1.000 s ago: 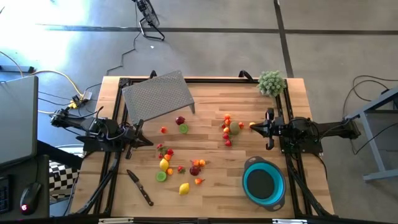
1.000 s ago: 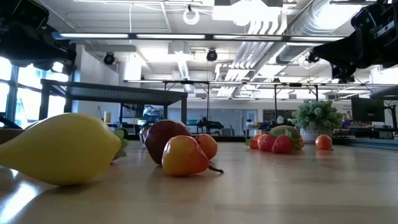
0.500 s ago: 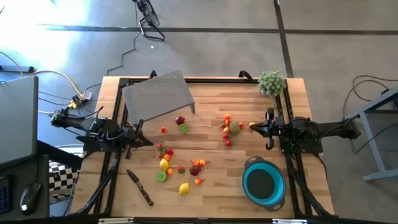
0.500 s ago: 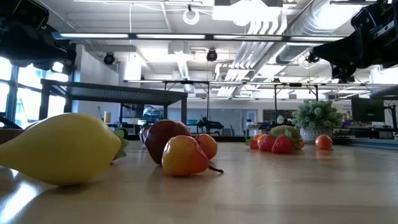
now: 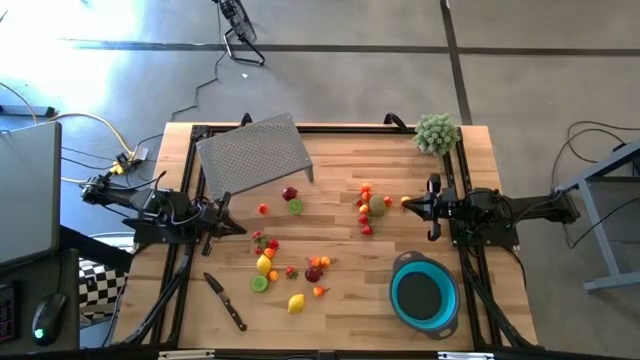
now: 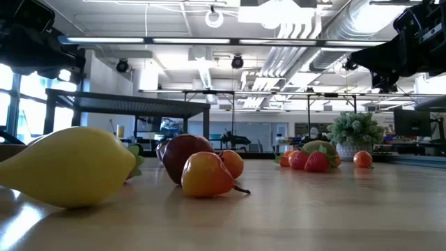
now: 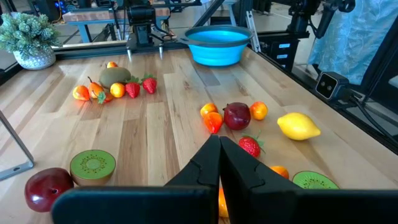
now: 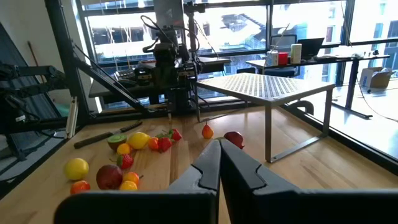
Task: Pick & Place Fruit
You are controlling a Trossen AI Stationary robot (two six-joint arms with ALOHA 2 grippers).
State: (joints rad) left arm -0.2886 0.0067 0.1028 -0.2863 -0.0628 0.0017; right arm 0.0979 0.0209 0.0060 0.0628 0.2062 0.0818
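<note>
High view: I see both arms parked at the counter edges. My left end effector sits at the left of the frame, clenched on nothing; the right end effector sits at the right, likewise clenched and empty. The fruit lies scattered on the wood, one cluster at lower centre near the knife, another group right of centre just beside the right end effector. The teal bowl sits at lower right, with no fruit in it.
</note>
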